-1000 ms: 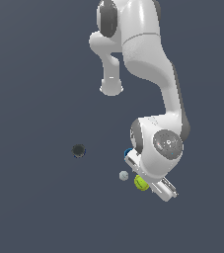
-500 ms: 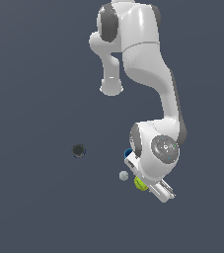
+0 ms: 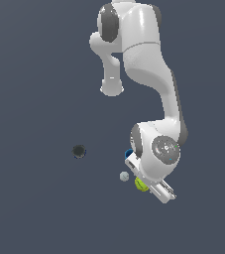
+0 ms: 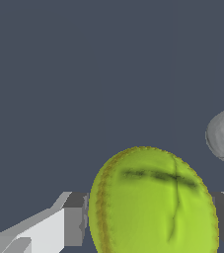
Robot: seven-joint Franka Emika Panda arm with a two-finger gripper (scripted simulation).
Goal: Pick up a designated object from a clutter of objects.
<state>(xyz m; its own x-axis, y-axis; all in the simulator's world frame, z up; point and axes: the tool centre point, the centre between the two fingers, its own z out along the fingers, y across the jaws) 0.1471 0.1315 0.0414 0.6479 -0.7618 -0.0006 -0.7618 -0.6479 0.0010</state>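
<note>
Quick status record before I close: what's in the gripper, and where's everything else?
gripper: low over the clutter, fingers on either side of a ball; contact unclear
ball between fingers: yellow-green ball with a dark streak, may or may not be the tennis ball
grey-white ball: just beside it, free
dark round object: apart, toward the exterior view's left
blue item: mostly hidden behind the wrist

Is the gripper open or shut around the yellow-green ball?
Unclear: gripper fingers flank the yellow-green ball; contact cannot be judged.
</note>
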